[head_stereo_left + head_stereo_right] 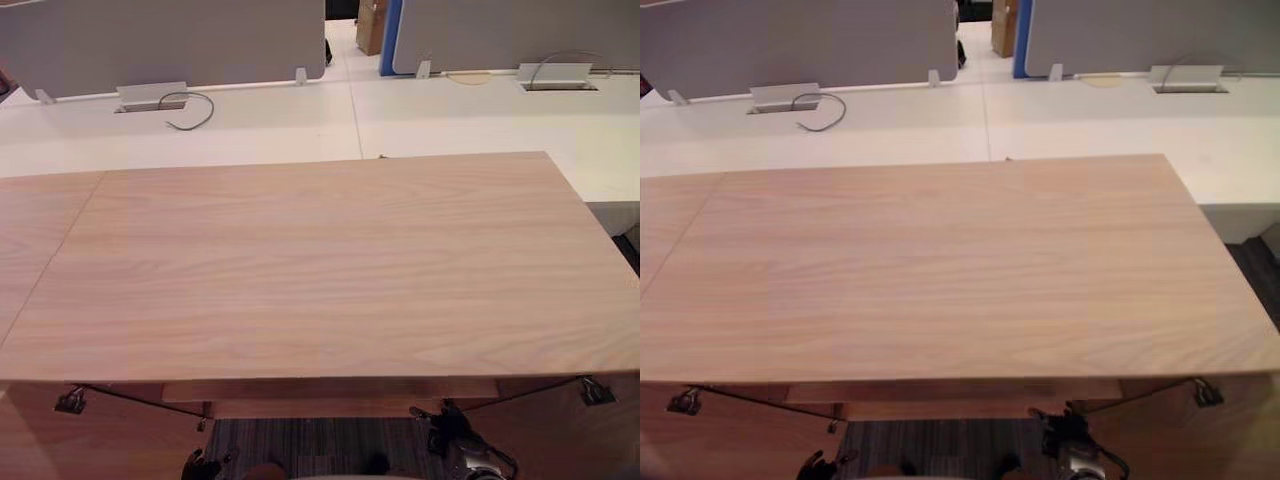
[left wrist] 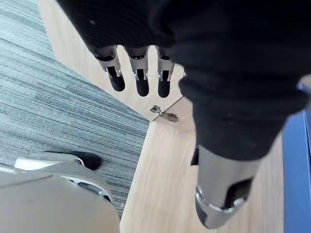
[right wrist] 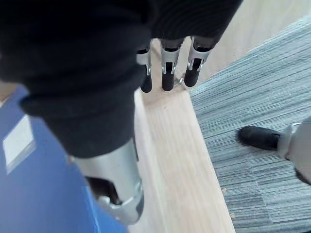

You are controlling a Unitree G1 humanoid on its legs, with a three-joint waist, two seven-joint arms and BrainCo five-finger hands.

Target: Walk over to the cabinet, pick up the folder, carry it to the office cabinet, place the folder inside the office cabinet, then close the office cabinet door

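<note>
I look down on the light wood top of the office cabinet [image 1: 320, 270]. Below its front edge both doors stand swung outward, with hinges [image 1: 70, 402] at the corners and a shelf [image 1: 330, 390] between them. The blue folder [image 3: 34, 189], with a white label, lies beside the thumb of my right hand [image 3: 165, 68]; its blue edge [image 2: 297, 145] also runs past the thumb of my left hand [image 2: 141, 73]. Both hands hang low by the cabinet's wooden panels with straight fingers curled around nothing. Whether either palm touches the folder is hidden.
White desks [image 1: 250, 125] with grey partition screens [image 1: 150, 40] and a loose cable [image 1: 190, 110] stand behind the cabinet. A cardboard box [image 1: 370, 25] sits in the gap between the screens. Grey striped carpet [image 1: 320, 445] covers the floor in front.
</note>
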